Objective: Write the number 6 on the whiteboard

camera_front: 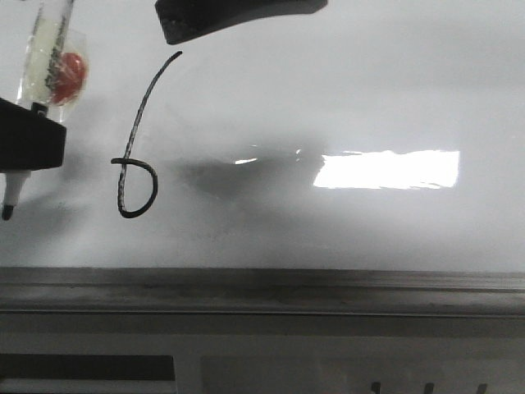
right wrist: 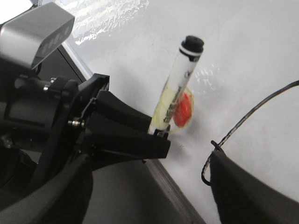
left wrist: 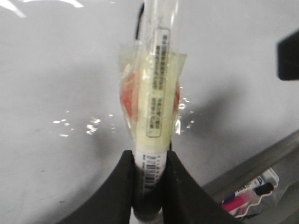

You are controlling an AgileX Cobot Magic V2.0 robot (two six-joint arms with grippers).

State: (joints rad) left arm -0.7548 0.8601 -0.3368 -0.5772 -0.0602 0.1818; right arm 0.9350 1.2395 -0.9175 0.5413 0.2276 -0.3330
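The number 6 [camera_front: 135, 139] is being displayed in thin black marker on the whiteboard [camera_front: 369, 98], toward the left side of the front view. Its long slanted stem is being carried down from the upper right to a small rounded loop at the lower left, with a short stroke crossing the stem where the loop begins. A bright rectangular reflection [camera_front: 385, 170] is being thrown on the glossy surface well to the right of the figure, and a soft shadow is being cast between the two. The board's grey metal edge [camera_front: 262, 283] is being shown along its near side.

A marker [left wrist: 156, 107] is being grasped by the left gripper [left wrist: 150, 186], its jaws clenched on the lower part of the barrel. The barrel is being wrapped in yellowish tape [left wrist: 149, 135] with something red [right wrist: 183, 109] bound against its side. In the front view the marker's dark tip [camera_front: 7, 211] is being held left of the figure and apart from it; contact with the board cannot be judged.

The right gripper [camera_front: 238, 16] is being seen only as a dark shape just above the top of the stem; whether its jaws are released or clenched cannot be told.
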